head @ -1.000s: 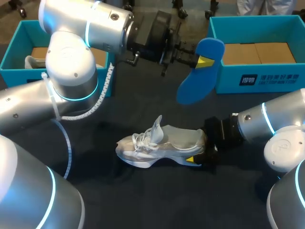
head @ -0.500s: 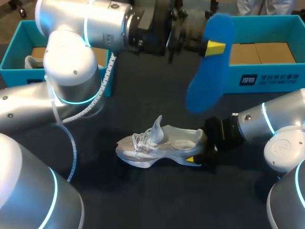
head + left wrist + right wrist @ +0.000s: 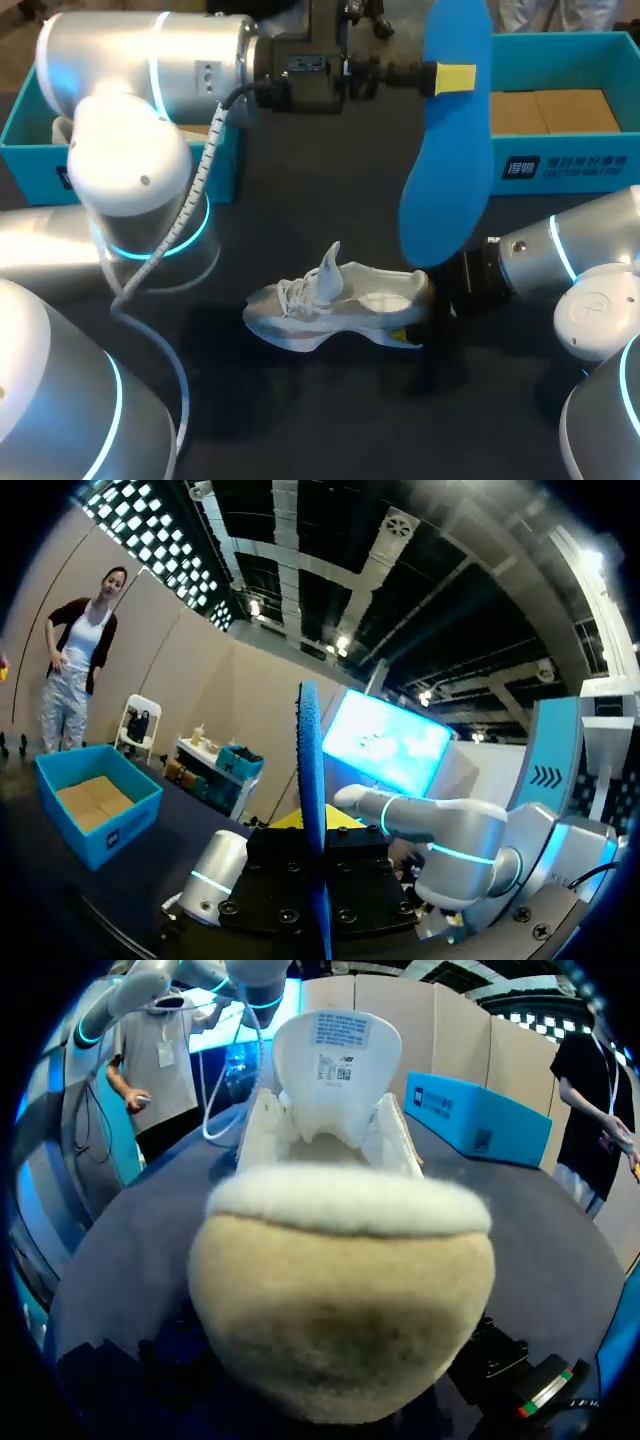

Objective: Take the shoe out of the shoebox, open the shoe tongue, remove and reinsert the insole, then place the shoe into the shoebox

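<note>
- The left gripper [image 3: 452, 77] is pressed together on the blue insole [image 3: 445, 170], pinching it near one end, with a yellow tip flat against the face turned to the head camera
- The insole is in the air and hangs down from that gripper, its long side close to upright and its lower end above the heel of the shoe [image 3: 335, 305]
- In the left wrist view the insole shows edge-on, a thin blue blade rising straight ahead out of the gripper
- The white shoe stands on its sole on the dark table [image 3: 300, 420], well below the left gripper, with its tongue [image 3: 330, 268] pulled up and standing open
- The right gripper [image 3: 415, 313] sits at the shoe's heel, toe pointing away from it; whether it clamps the heel cannot be told
- In the right wrist view the padded heel is right ahead of the gripper, the upright tongue beyond it
- A blue shoebox [image 3: 560, 165] stands just beyond the left gripper, behind the insole
- A second blue box [image 3: 30, 110] stands well apart from both grippers, behind the left arm
</note>
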Controlling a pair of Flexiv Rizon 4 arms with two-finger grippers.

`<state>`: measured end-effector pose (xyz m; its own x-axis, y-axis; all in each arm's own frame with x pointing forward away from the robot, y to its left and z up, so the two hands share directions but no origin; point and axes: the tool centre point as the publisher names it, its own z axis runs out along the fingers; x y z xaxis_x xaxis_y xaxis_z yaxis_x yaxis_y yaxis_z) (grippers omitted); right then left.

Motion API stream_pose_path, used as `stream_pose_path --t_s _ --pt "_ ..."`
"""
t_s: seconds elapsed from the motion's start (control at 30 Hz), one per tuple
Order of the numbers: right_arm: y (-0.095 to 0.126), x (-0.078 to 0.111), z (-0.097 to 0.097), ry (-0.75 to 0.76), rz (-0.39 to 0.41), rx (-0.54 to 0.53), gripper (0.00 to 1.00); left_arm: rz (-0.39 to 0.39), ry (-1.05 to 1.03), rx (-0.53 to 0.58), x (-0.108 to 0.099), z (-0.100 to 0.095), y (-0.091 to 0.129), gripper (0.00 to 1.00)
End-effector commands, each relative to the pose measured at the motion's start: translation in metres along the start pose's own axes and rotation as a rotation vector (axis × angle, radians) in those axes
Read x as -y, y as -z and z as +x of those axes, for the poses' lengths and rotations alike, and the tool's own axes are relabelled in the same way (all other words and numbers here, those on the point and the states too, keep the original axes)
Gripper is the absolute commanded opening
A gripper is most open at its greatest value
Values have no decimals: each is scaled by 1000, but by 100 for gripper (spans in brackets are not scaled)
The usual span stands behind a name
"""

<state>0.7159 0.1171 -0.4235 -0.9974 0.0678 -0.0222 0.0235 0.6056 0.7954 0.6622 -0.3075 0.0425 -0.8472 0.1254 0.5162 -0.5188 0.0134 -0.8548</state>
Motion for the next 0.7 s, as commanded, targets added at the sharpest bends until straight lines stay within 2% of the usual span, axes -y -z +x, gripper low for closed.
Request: stream_pose_path --t_s 0.03,0.27,0.7 --pt "-2 0 2 0 4 1 0 20 50 31 -9 19 16 0" --pt "-2 0 2 0 4 1 0 17 65 29 -17 35 28 0" --pt "-2 0 2 0 4 1 0 47 137 9 -28 35 50 0"
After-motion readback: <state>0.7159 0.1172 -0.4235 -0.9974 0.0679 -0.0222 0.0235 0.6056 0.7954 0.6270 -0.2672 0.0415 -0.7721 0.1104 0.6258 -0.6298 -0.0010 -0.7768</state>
